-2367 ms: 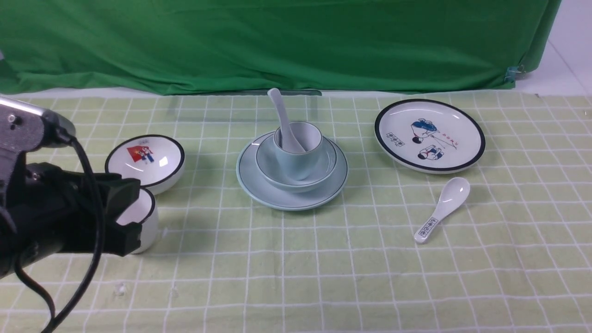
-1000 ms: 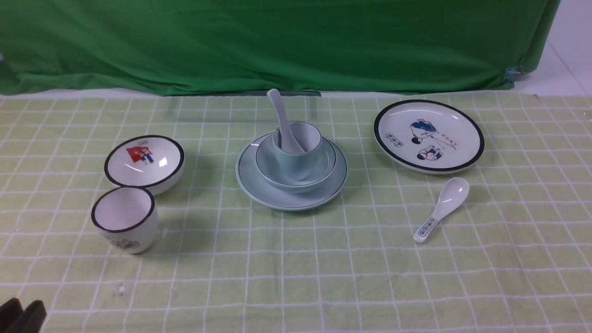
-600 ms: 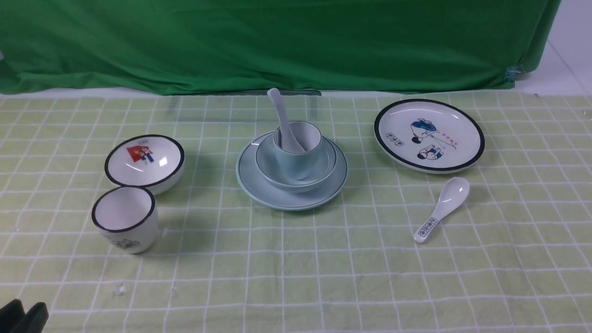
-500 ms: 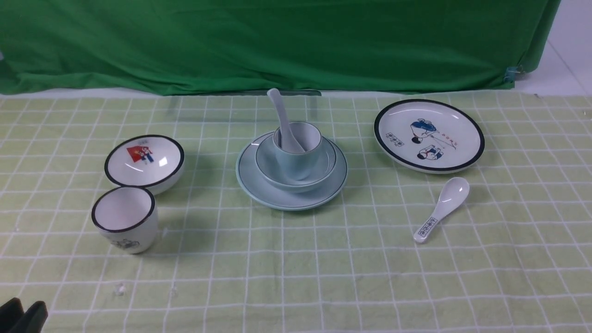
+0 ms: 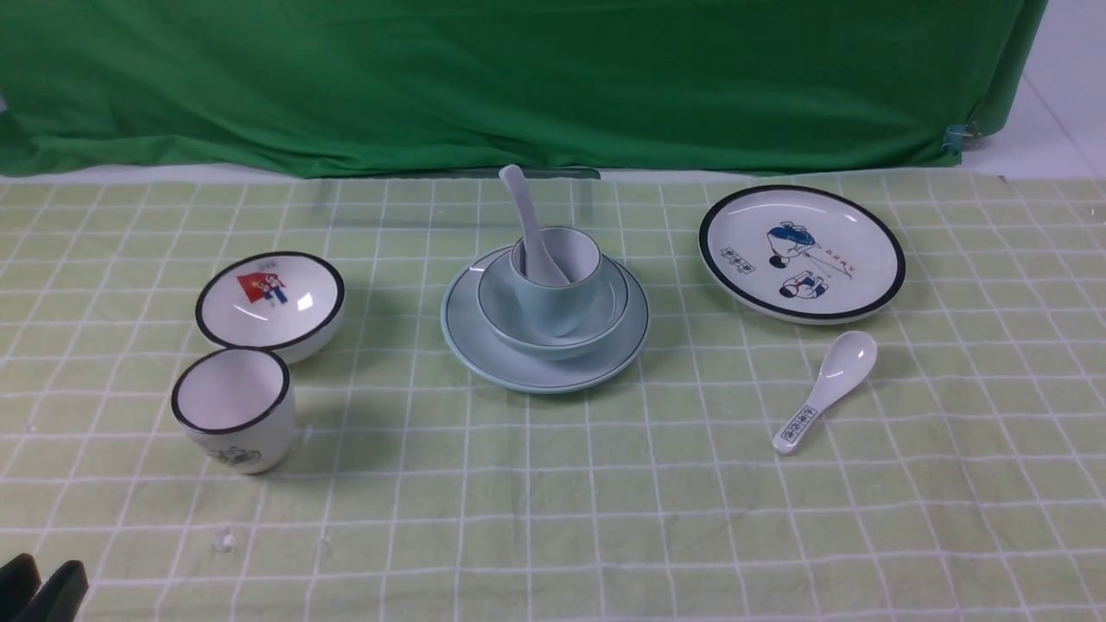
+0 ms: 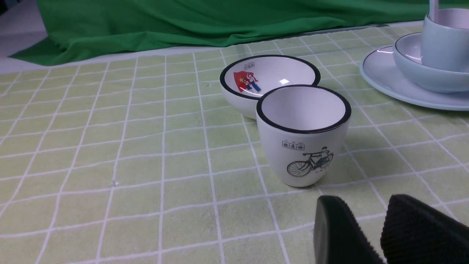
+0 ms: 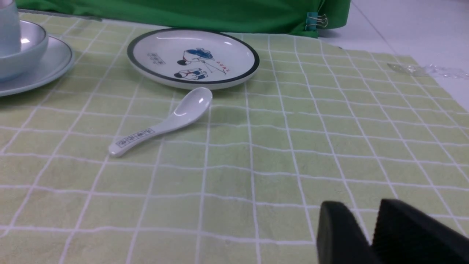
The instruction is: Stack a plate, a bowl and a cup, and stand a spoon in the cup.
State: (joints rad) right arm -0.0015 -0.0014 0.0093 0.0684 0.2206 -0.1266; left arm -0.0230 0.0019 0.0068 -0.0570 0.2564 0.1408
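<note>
The pale blue-green plate (image 5: pixel 484 345) lies mid-table with the matching bowl (image 5: pixel 553 347) on it and the cup (image 5: pixel 553 298) standing in the bowl. The plain spoon (image 5: pixel 521 203) stands in the cup, handle leaning up and back to the left. My left gripper (image 5: pixel 39 587) shows only as two dark fingertips at the near left corner; in the left wrist view it (image 6: pixel 366 205) is open and empty, near the white cup. My right gripper (image 7: pixel 361 211) is out of the front view; its wrist view shows it slightly open, empty, over bare cloth.
A white black-rimmed bowl (image 5: pixel 270 298) and a white printed cup (image 5: pixel 233 415) stand at the left. At the right are a cartoon plate (image 5: pixel 802 252) and a printed-handle spoon (image 5: pixel 825 389). A green backdrop (image 5: pixel 518 78) closes the far side.
The left arm, earlier beside the white cup, has pulled back to the near left corner and now holds still. The dishes have not moved.
</note>
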